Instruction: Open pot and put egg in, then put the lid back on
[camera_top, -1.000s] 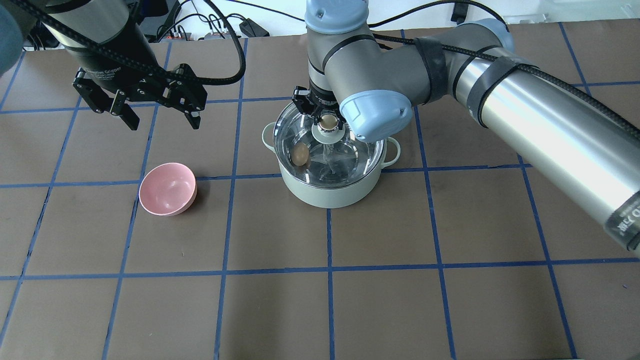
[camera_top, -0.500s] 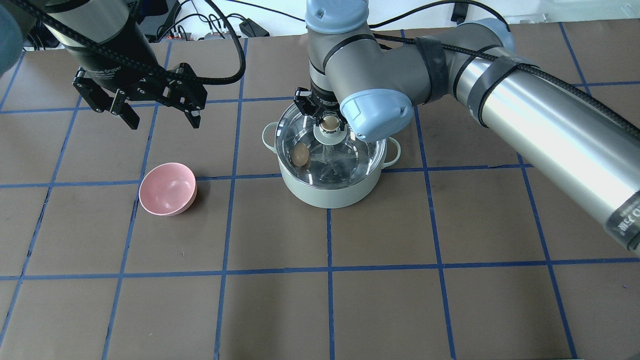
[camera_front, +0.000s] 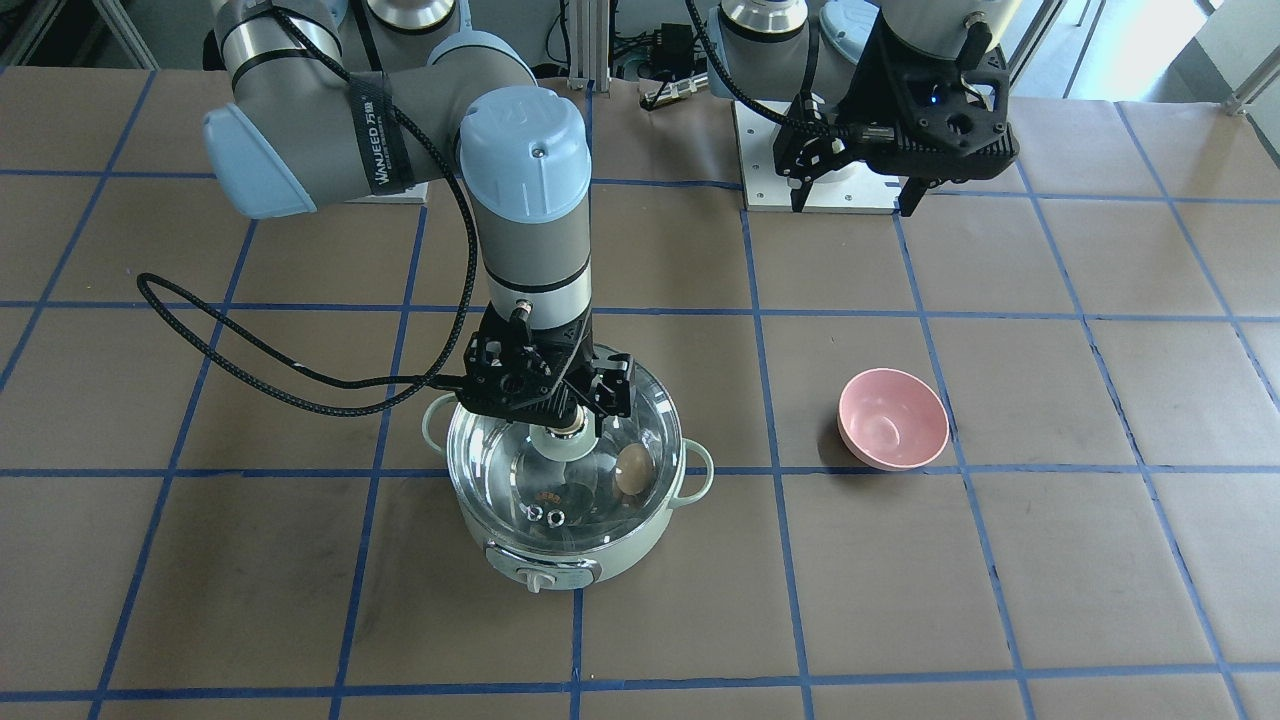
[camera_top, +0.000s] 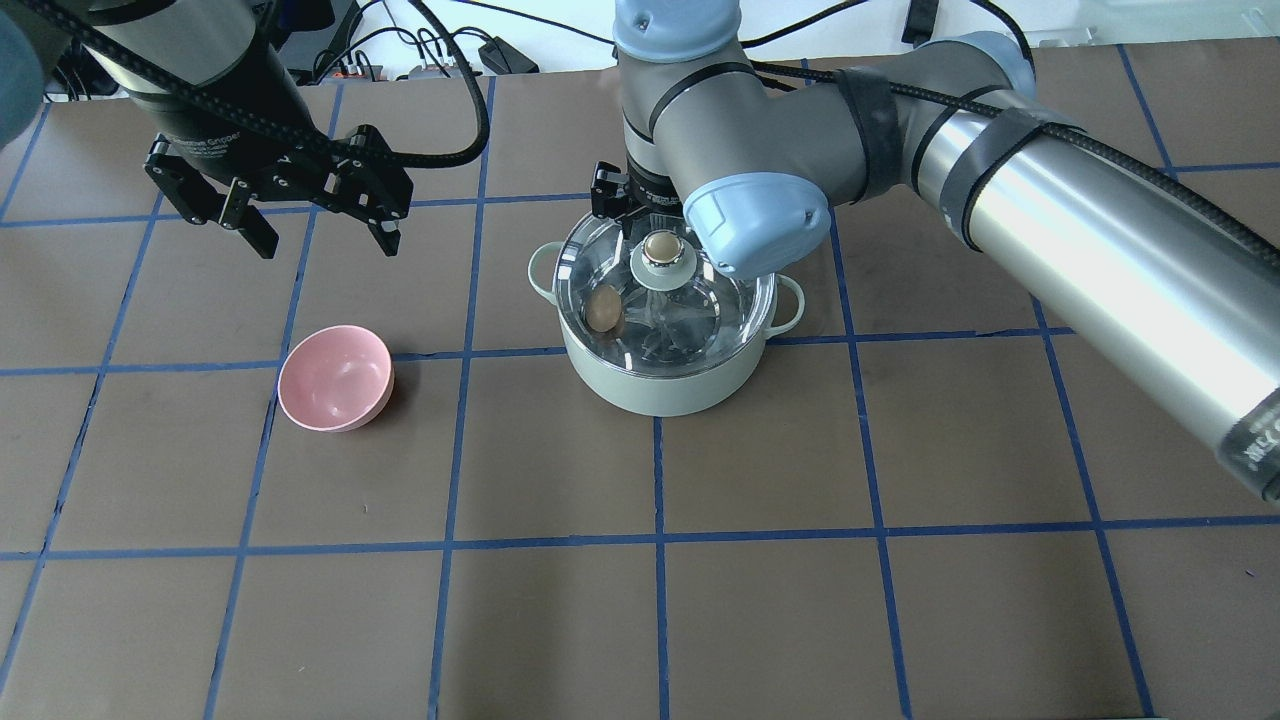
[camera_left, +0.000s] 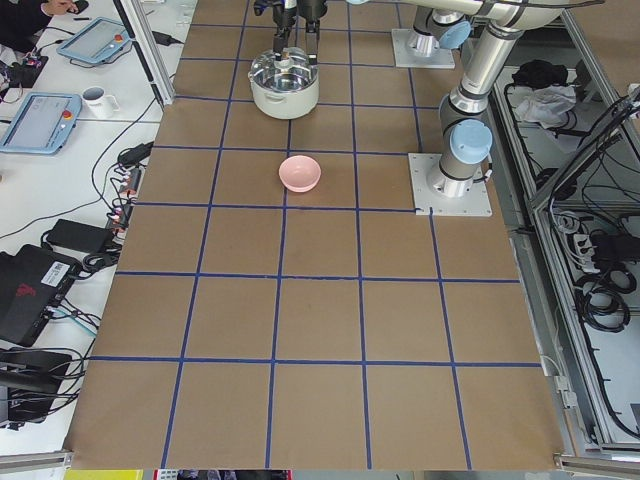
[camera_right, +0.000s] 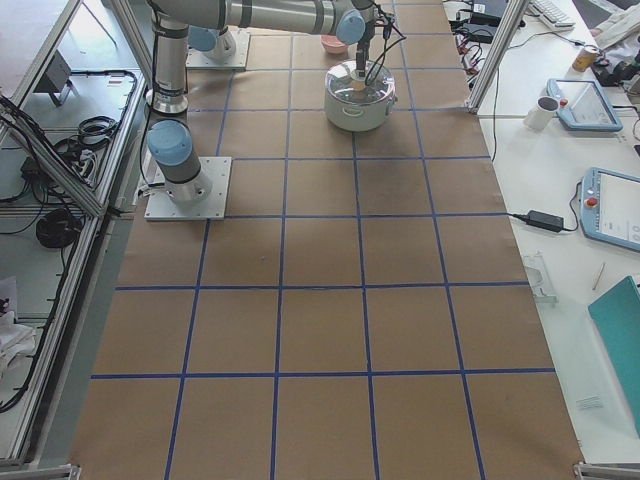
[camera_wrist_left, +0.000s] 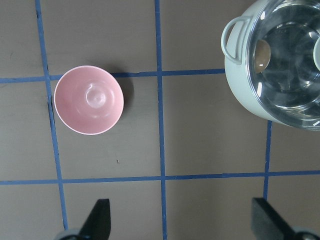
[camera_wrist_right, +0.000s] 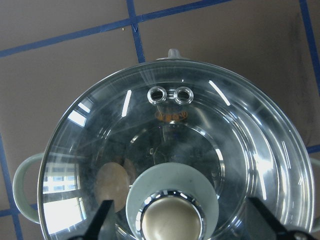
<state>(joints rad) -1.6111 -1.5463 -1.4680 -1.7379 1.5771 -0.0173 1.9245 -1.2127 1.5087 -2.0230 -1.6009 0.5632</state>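
- The jaws of the right gripper (camera_wrist_right: 180, 216) stand wide apart, one finger on each side of the knob (camera_top: 661, 246). They do not touch it and they hold nothing.
- The lid (camera_wrist_right: 240, 135) lies on the pot (camera_top: 655, 385) and looks level and seated all round its rim. Its two vent holes are on the side of the pot's control knob.
- The egg (camera_top: 601, 308) lies inside the pot. It shows through the glass just left of the knob in the overhead view, close to the steel wall.
- The pot stands on the tabletop (camera_top: 800, 600), well to the right of a pink bowl (camera_top: 335, 377), which looks empty.
- The left gripper (camera_wrist_left: 182, 217) hangs above the tabletop on the far side of the bowl, well apart from the pot. Its jaws are also spread wide and empty.
- As I judge it, the egg is in and the lid is back on, so the step in hand is letting go of the lid.
- The next move calls for the right gripper to rise straight up, keeping both fingers clear of the knob. A sideways brush could drag the lid off its seat.
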